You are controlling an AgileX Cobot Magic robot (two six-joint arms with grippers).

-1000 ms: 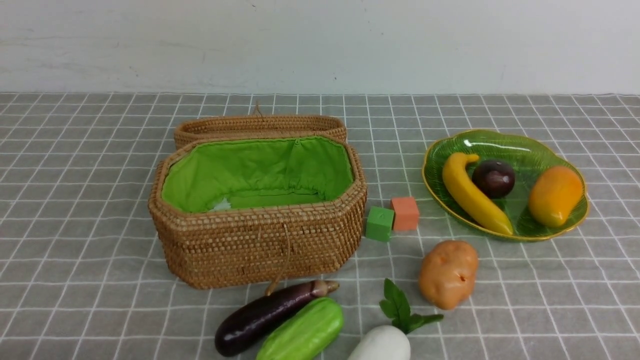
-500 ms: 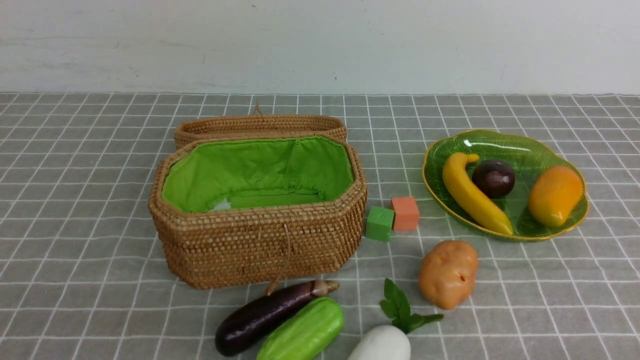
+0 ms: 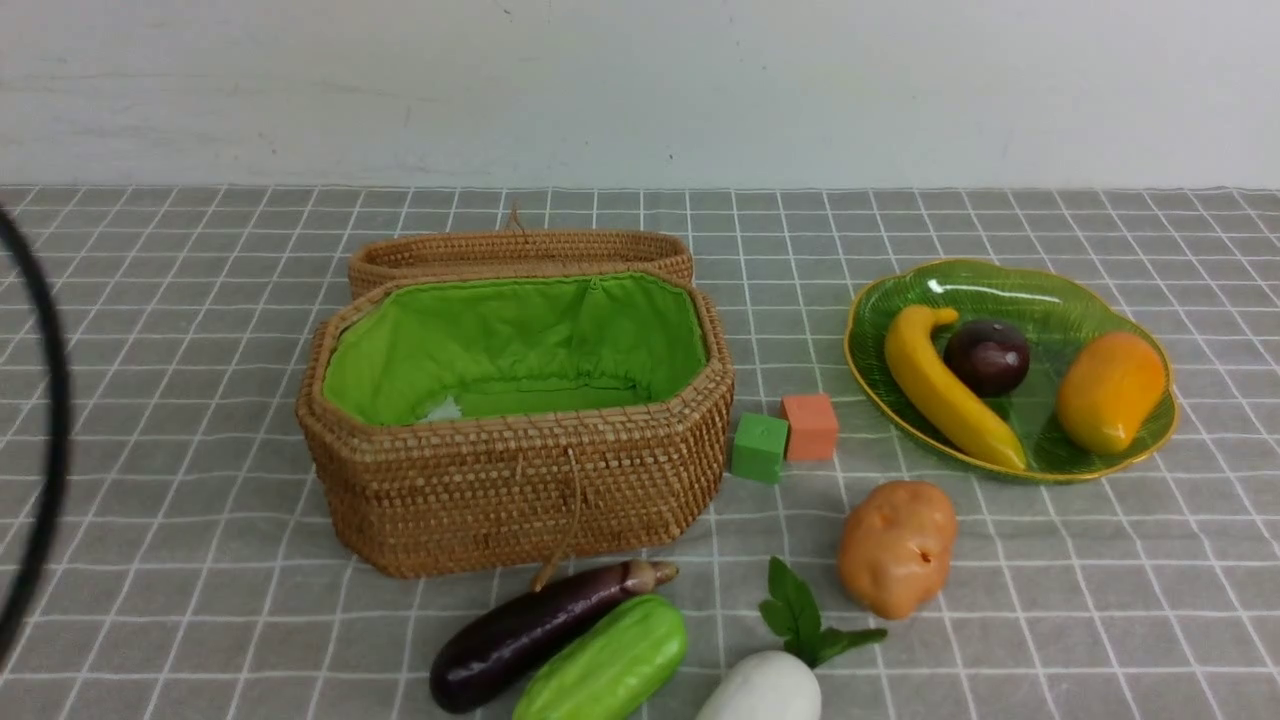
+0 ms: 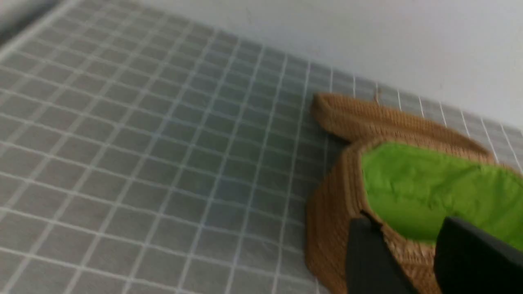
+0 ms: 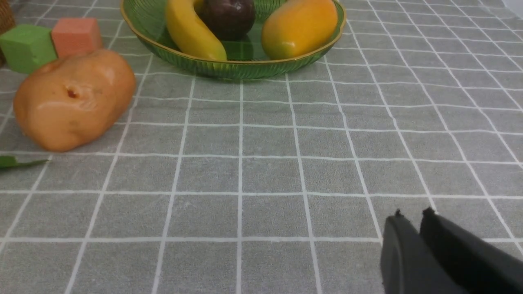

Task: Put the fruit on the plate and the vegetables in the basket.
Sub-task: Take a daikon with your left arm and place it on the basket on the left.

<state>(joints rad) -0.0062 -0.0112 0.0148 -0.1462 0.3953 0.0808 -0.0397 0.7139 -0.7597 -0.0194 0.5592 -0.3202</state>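
Already on plate [image 3: 1000, 268]: banana [image 3: 945, 395], plum [image 3: 987, 356], mango [image 3: 1110, 392]. Low in view, eggplant [image 3: 530, 630], cucumber [image 3: 605, 665] and radish [image 3: 765, 690] crowd before open basket [image 3: 520, 490]; potato [image 3: 897, 548] near plate rim, apart. Fingers of left gripper [image 4: 404, 222] spread by basket's end wall, holding nothing. Fingers of right gripper [image 5: 412, 212] seem nearly pressed together, over bare cloth [image 5: 286, 171].

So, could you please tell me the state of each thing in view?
Basket: lid open, no vegetable seen inside.
Plate: holds banana, plum, mango.
Eggplant: on cloth, outside basket.
Cucumber: on cloth, against eggplant.
Radish: on cloth, partly out of frame.
Potato: on cloth, alone.
Green cube: on cloth, touching orange cube.
Left gripper: open, empty.
Right gripper: nearly shut, empty.
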